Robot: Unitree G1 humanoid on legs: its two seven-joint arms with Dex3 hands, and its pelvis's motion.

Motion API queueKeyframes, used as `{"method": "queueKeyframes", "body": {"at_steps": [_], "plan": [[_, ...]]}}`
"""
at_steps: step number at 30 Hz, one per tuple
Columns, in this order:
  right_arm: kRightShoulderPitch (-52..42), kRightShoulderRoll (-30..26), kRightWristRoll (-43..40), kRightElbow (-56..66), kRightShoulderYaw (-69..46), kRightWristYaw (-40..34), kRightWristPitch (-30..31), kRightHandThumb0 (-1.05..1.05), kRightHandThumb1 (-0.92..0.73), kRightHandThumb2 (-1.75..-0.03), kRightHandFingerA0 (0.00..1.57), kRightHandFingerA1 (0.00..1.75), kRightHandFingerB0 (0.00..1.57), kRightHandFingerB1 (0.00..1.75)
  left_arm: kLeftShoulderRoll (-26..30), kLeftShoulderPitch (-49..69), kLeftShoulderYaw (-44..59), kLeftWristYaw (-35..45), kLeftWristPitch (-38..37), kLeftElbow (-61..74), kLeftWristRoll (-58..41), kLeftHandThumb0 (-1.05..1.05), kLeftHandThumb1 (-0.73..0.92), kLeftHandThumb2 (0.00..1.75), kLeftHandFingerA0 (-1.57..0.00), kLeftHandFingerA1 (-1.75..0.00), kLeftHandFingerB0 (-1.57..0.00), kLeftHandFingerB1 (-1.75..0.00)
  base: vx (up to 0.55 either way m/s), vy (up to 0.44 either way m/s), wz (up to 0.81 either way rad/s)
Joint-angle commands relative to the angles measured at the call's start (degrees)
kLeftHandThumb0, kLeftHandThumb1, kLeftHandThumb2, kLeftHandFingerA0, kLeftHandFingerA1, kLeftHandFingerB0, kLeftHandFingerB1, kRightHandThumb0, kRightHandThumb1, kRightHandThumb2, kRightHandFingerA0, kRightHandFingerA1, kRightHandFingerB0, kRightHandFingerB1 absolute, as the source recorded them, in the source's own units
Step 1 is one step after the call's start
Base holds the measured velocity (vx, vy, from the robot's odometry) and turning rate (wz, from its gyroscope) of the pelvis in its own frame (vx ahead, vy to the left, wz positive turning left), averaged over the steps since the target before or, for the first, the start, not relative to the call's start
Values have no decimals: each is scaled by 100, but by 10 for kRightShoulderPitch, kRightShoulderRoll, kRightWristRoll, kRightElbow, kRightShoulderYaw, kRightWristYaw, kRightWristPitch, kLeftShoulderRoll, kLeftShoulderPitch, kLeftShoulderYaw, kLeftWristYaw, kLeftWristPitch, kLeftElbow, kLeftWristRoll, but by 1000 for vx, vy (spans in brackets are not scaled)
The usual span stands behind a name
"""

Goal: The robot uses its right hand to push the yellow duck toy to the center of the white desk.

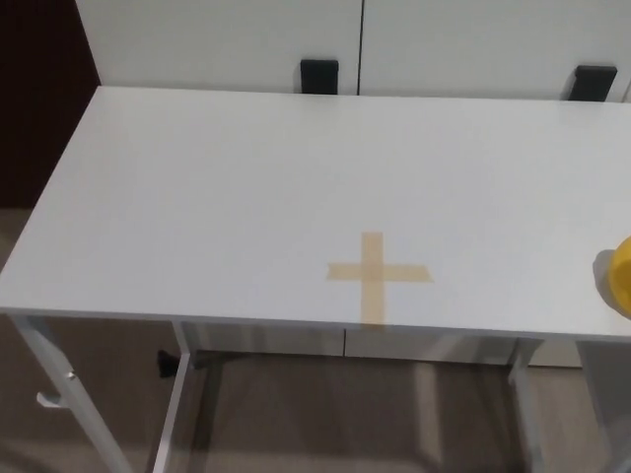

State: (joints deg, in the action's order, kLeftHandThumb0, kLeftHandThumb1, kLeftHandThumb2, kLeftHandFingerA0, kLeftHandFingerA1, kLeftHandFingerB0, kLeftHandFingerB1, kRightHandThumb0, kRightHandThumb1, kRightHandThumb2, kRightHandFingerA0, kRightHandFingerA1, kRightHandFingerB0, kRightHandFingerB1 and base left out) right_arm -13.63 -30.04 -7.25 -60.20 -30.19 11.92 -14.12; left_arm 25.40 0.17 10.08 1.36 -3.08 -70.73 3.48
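Observation:
The yellow duck toy (620,275) shows only as a yellow sliver at the right edge of the head view, resting on the white desk (246,197) near its front right part. Most of the duck is cut off by the picture's edge. A tan tape cross (376,274) marks the desk top, left of the duck and close to the front edge. Neither of my hands nor any part of my arms shows.
White cabinet panels stand behind the desk, with two black brackets (319,75) (595,82) at its back edge. The desk's white metal legs (39,379) and a beige floor show below the front edge.

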Motion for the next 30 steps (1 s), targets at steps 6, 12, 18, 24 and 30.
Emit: {"method": "queueKeyframes", "body": {"at_steps": [6, 12, 18, 24, 30], "plan": [[57, -45, -87, 53, -79, 33, -17, -72, -86, -65, 0, 60, 3, 42, 7, -10, 7, -2, -1, -15, -9, 50, -28, 165, -127, -105, -122, -103, 0, 0, 0], [128, -64, -91, 146, -92, -14, 25, -79, -71, -103, 4, 57, 3, 45, 7, -9, 4, 0, -1, -12, -6, 46, -37, 170, -128, -106, -120, -100, 0, 0, 0], [225, -54, -93, 246, -67, -35, 70, -42, -38, -104, 3, 57, 0, 54, 4, -11, 8, -2, -9, -11, -9, 47, -30, 173, -130, -103, -123, -102, 4, -1, 1], [298, -19, -56, 298, 7, -54, 96, -37, -48, -110, 1, 52, 0, 50, -1, -16, 11, -2, -6, -7, -11, 65, -33, 175, -129, -108, -125, -100, 2, -1, 1], [304, 2, -18, 314, 70, -62, 110, -84, -85, -118, 5, 44, 4, 39, -5, -11, 10, -5, -6, -10, -10, 53, -30, 175, -132, -104, -120, -99, 0, 0, 0]]}}
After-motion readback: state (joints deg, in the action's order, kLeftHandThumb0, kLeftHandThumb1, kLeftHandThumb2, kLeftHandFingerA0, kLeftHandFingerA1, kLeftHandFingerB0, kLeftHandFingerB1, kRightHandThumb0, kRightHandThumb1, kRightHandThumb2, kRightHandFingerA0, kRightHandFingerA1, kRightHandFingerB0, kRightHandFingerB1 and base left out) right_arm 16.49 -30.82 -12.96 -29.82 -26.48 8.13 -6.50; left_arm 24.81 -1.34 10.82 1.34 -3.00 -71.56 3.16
